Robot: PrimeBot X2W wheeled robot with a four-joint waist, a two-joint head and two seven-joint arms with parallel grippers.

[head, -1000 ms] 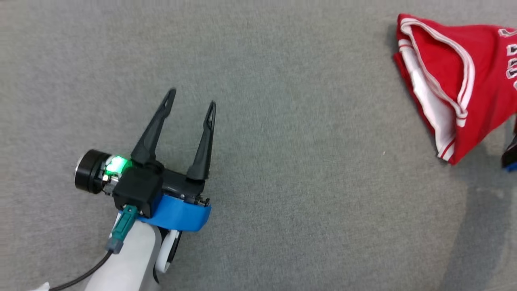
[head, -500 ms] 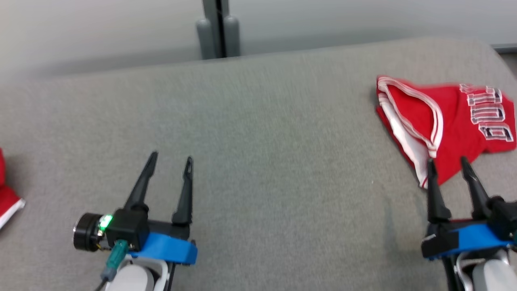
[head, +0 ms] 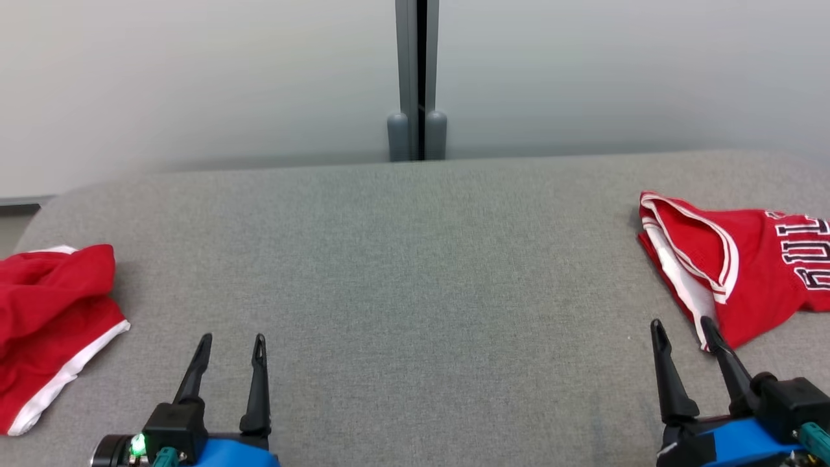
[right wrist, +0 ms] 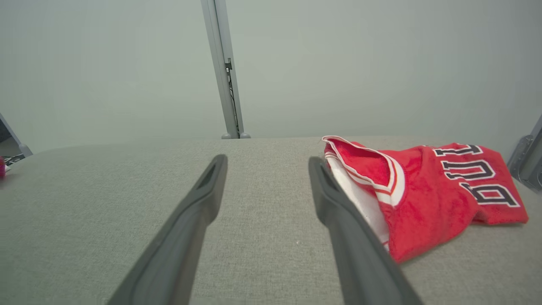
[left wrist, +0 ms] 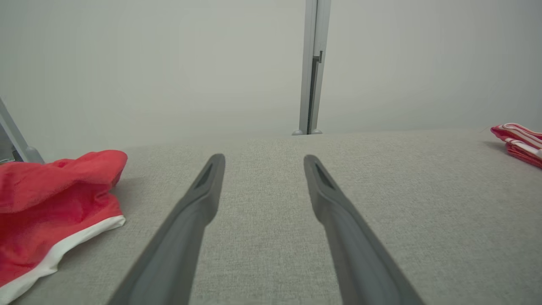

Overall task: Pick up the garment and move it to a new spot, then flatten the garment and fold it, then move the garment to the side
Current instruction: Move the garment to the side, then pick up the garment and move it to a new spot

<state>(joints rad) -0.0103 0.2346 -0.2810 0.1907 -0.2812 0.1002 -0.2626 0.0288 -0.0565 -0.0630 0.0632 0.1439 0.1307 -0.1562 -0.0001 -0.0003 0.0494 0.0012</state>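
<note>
red jersey (head: 758,279) — folded, far r

Long dark jaws, blue wrist bands (head: 746,442), green light (head: 137,445), teal plugs (head: 815,435)

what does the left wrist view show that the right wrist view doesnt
Left wrist view: the crumpled red garment with a white hem, lying left of the open left hand; the jersey is just a folded edge at far right.
Right wrist view: the jersey's dark lettering and white-trimmed opening, close beside the open right hand, plus a grey bracket at the right edge.
Both: the grey fabric surface, the pale wall and the grey post.
</note>
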